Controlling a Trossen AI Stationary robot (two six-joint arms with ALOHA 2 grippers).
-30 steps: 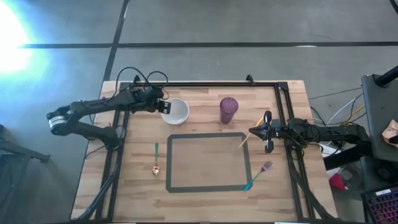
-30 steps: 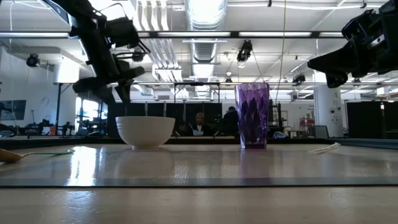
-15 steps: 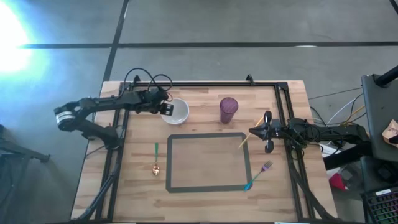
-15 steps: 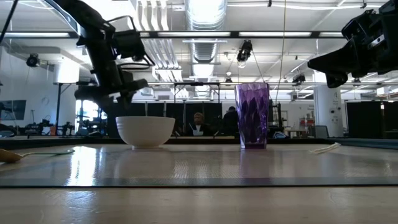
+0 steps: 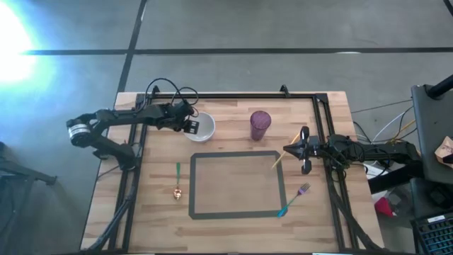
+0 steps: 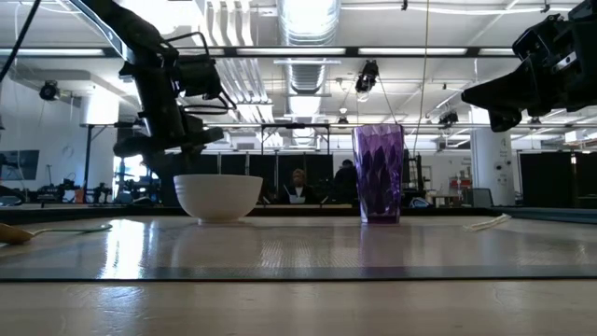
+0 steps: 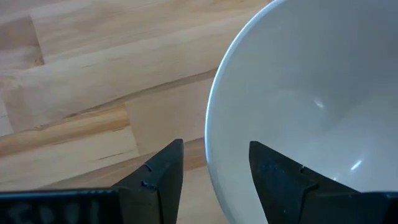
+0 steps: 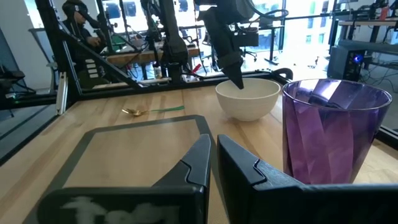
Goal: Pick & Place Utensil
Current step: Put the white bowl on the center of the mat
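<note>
A white bowl (image 5: 202, 126) stands on the table at the far left, and my left gripper (image 5: 189, 127) hangs open over its left rim (image 7: 211, 155). One finger (image 7: 158, 177) is outside the wall and the other (image 7: 277, 177) is over the hollow. No touch shows. A gold spoon with a green handle (image 5: 178, 181) lies left of the taped rectangle (image 5: 237, 184). A fork with a teal handle (image 5: 294, 200) lies by the rectangle's near right corner. My right gripper (image 5: 287, 150) waits shut at the right edge, pointing level.
A purple cup (image 5: 260, 125) stands to the right of the bowl at the far side. A pale stick (image 5: 279, 159) lies just below my right gripper. Dark frame rails (image 5: 324, 120) run along the table's edges. Bare wood lies inside the taped rectangle.
My left gripper has sunk toward the bowl's left rim and tipped more steeply downward. Its fingers stay open. The bowl has not moved.
</note>
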